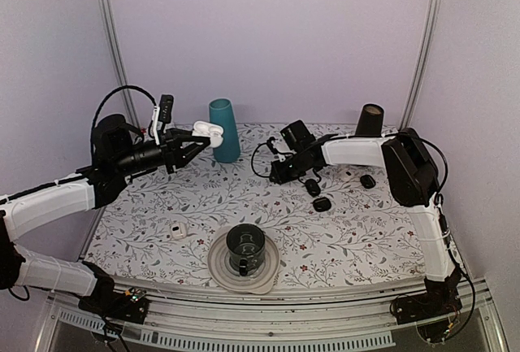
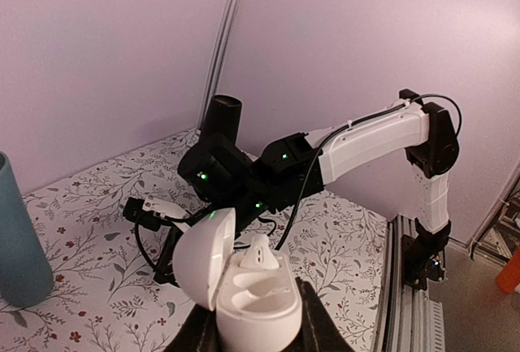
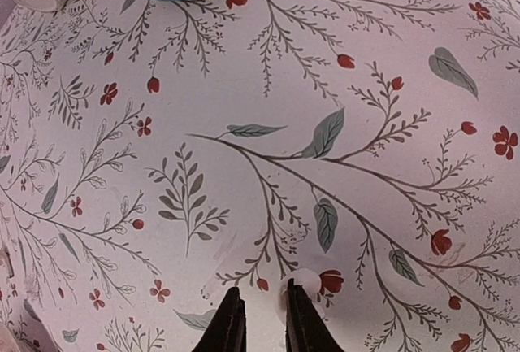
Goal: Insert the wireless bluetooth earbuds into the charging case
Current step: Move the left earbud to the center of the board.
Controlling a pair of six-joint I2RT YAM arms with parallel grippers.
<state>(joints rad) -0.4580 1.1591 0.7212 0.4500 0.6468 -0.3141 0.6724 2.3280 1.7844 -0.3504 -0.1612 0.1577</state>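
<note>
My left gripper [image 1: 199, 136] is shut on the open white charging case [image 1: 208, 132] and holds it in the air next to the teal cup [image 1: 224, 130]. In the left wrist view the case [image 2: 260, 303] has its lid [image 2: 203, 258] swung to the left. One white earbud [image 2: 259, 254] sits in the far slot and the near slot is empty. My right gripper [image 1: 279, 175] is low over the table's middle. In the right wrist view its jaws [image 3: 264, 319] stand slightly apart with nothing clamped. A small round white earbud [image 3: 305, 281] lies at the right fingertip [image 3: 299, 319].
Three black oval objects [image 1: 313, 187] [image 1: 322, 203] [image 1: 367, 180] lie right of centre. A tiny white piece [image 1: 178, 230] lies front left. A dark cup on a saucer [image 1: 244, 250] stands at the front. A black cylinder [image 1: 370, 120] stands at the back right.
</note>
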